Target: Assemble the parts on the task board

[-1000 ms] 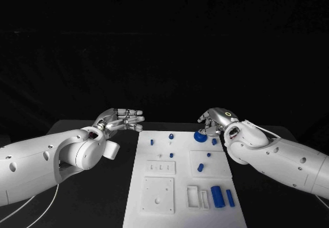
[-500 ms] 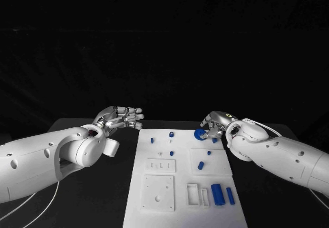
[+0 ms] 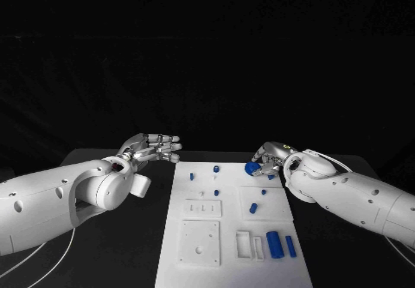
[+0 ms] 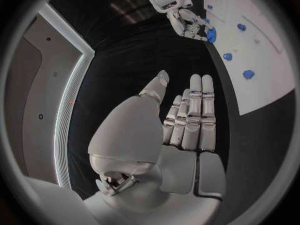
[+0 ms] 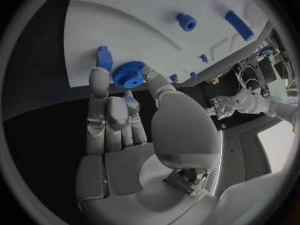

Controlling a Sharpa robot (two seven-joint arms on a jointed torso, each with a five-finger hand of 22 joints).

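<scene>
Holding a blue gear [image 5: 128,77], the right hand [image 3: 270,157] sits at the far right corner of the task board [image 3: 232,264]; the gear is pinched between thumb and fingertips [image 5: 98,78], its toothed rim plain in the right wrist view. From the head view the gear [image 3: 253,168] is at or just above the board's surface; contact cannot be told. A small blue block [image 5: 104,57] stands on the board just beside the gear.

Left hand [image 3: 153,149] hovers over the black counter [image 3: 113,240], off the board's far left corner, grasping nothing, fingers [image 4: 201,107] extended side by side, thumb apart.

Board lies lengthwise mid-counter. On it: blue pegs near the far edge [image 3: 214,170], [image 3: 191,178]; a small blue piece mid-board [image 3: 216,193]; a slanted blue peg [image 3: 252,209] on the right raised square. Near the board's right near corner, a blue cylinder [image 3: 274,245] with a slimmer blue bar [image 3: 289,246] just beside it, next to white slotted frames [image 3: 249,247]. White square plate with holes [image 3: 200,242] toward the left near side.
</scene>
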